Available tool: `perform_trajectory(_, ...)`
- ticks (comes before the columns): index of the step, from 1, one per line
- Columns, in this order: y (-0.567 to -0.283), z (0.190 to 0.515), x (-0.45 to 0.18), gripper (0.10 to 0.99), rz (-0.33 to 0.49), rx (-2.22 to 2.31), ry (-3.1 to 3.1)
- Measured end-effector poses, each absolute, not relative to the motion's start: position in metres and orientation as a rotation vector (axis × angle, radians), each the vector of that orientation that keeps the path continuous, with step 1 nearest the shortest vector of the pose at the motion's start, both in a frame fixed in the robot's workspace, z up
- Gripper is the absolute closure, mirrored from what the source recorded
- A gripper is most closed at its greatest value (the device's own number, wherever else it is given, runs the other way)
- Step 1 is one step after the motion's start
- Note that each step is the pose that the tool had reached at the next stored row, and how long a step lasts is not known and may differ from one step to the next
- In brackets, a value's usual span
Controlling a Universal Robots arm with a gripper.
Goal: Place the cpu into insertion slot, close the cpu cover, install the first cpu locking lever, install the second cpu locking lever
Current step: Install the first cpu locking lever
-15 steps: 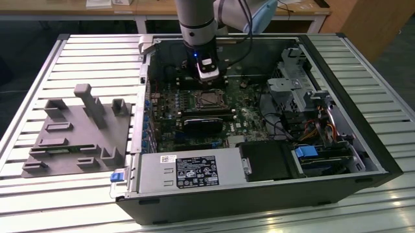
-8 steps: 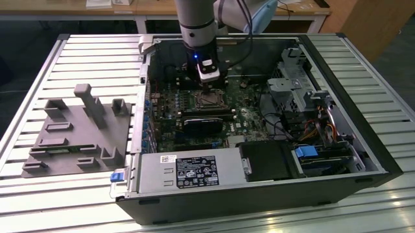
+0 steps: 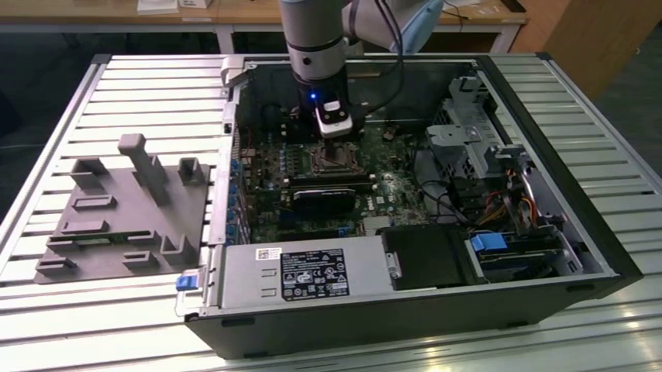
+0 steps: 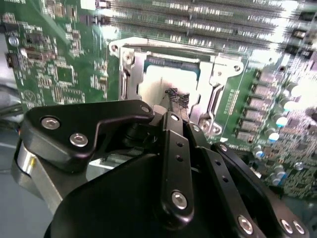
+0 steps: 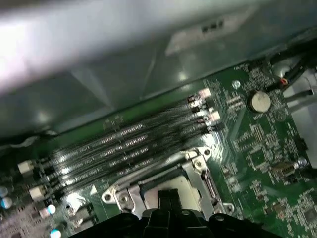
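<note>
My gripper (image 3: 336, 145) hangs straight down inside the open computer case, right over the insertion slot (image 3: 333, 161) on the green board. In the second wrist view the gripper (image 4: 177, 97) is shut, its textured fingertips (image 4: 171, 93) pressed together just above the slot's middle. The cpu (image 4: 153, 82) shows there as a pale square lying in the slot. The cpu cover (image 4: 224, 74), a silver frame with a cut-out middle, lies flat around it. In the first wrist view the gripper (image 5: 168, 198) stands at the near edge of the same silver frame (image 5: 197, 166). I can make out a locking lever.
Long black memory slots (image 4: 198, 20) run beside the socket. A black block (image 3: 325, 198) sits on the board nearer the power supply (image 3: 300, 275). Cables and a drive cage (image 3: 486, 155) fill the exterior view's right. A grey fixture plate (image 3: 124, 209) lies outside the case.
</note>
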State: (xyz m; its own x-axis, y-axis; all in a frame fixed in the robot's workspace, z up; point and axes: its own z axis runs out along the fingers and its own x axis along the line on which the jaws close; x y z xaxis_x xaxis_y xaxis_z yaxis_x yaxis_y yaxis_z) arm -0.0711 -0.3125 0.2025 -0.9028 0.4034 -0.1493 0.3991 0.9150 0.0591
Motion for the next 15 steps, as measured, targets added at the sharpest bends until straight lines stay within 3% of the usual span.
perform_trajectory(15,-0.3201,0.2055,-0.0711,0.984,0.037,0.561,2.928)
